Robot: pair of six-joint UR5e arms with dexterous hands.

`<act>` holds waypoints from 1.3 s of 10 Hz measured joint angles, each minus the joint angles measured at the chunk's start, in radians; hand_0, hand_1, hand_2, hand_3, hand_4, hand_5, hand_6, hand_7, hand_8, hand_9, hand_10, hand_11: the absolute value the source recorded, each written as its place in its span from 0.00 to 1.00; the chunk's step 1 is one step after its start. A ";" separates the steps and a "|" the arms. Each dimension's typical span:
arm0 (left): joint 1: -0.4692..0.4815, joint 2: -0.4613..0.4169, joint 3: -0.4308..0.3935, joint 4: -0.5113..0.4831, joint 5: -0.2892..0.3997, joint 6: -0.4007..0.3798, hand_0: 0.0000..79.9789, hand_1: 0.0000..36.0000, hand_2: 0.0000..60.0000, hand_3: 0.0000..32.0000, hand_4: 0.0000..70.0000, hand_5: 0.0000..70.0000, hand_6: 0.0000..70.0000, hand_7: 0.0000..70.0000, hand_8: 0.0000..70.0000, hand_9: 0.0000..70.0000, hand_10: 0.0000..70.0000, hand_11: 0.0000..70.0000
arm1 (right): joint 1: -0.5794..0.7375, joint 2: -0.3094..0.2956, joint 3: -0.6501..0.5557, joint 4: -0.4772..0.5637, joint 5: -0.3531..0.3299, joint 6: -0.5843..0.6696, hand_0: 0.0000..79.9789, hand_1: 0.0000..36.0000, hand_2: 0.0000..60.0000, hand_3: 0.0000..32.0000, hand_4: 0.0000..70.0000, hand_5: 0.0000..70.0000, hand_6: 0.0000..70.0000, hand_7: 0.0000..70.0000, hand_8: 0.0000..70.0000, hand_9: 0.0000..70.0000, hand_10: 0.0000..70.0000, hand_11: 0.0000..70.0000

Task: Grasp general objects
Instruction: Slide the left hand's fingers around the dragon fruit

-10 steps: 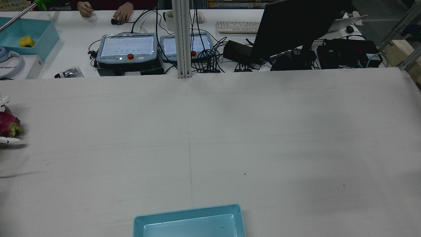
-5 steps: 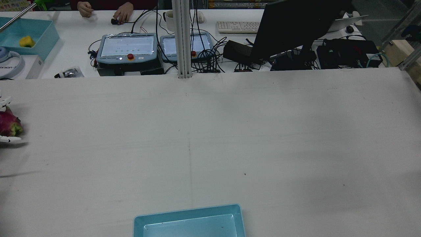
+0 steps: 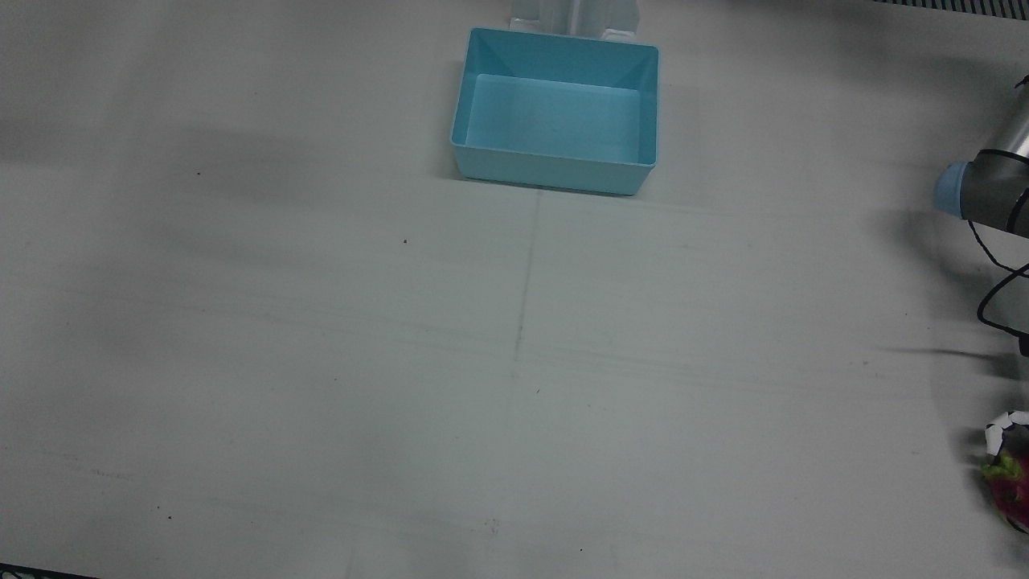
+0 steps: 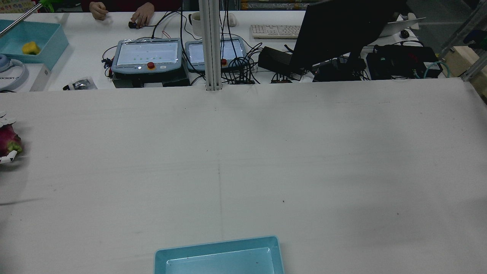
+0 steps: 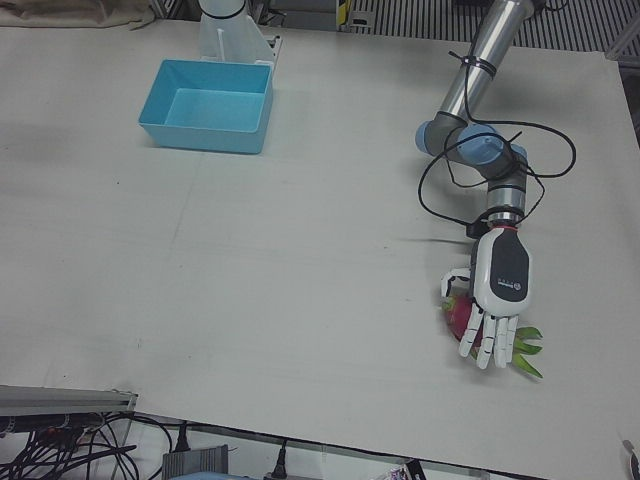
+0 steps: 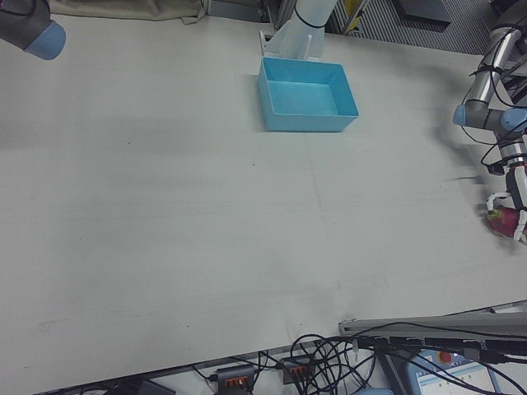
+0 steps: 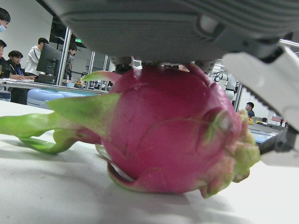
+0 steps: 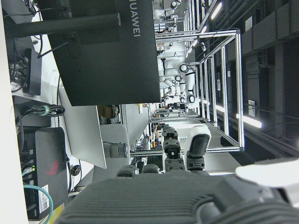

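A pink dragon fruit (image 5: 457, 316) with green leaves lies on the white table near its left edge. It also shows in the rear view (image 4: 8, 140), the front view (image 3: 1011, 489) and, close up, in the left hand view (image 7: 173, 130). My left hand (image 5: 497, 295) lies on top of it, thumb on one side and fingers curled over the other. The fruit rests on the table. My right hand shows as a grey body at the bottom of the right hand view (image 8: 177, 203). Its fingers stick up from it.
A light blue bin (image 3: 555, 173) stands empty at the robot's side of the table, in the middle (image 5: 200, 138). Teach pendants (image 4: 147, 55), cables and a monitor (image 4: 342, 30) lie beyond the far table edge. The right arm's elbow (image 6: 33, 29) is high at the right-front view's corner.
The left hand's fingers have curled in against the dragon fruit. The fruit has shifted slightly toward the table's left edge.
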 measured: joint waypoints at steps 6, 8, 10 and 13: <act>0.000 -0.008 0.007 -0.015 0.000 0.041 0.61 0.67 0.84 0.00 0.32 0.18 0.15 0.32 0.14 0.04 0.08 0.14 | 0.000 0.000 0.000 0.000 0.000 0.000 0.00 0.00 0.00 0.00 0.00 0.00 0.00 0.00 0.00 0.00 0.00 0.00; 0.000 -0.008 0.010 -0.017 0.000 0.042 0.59 0.63 1.00 0.00 0.53 0.25 0.22 0.49 0.16 0.08 0.26 0.38 | 0.000 0.000 0.000 0.000 0.000 0.000 0.00 0.00 0.00 0.00 0.00 0.00 0.00 0.00 0.00 0.00 0.00 0.00; 0.000 -0.012 0.000 0.001 0.001 0.058 0.60 0.47 0.33 0.00 0.26 0.05 0.06 0.22 0.02 0.02 0.00 0.00 | 0.000 0.000 0.000 0.000 0.000 0.000 0.00 0.00 0.00 0.00 0.00 0.00 0.00 0.00 0.00 0.00 0.00 0.00; 0.000 -0.016 -0.019 0.034 0.003 0.070 0.62 0.43 0.01 0.00 0.09 0.00 0.01 0.16 0.03 0.01 0.00 0.00 | 0.000 0.000 0.000 0.000 0.000 0.000 0.00 0.00 0.00 0.00 0.00 0.00 0.00 0.00 0.00 0.00 0.00 0.00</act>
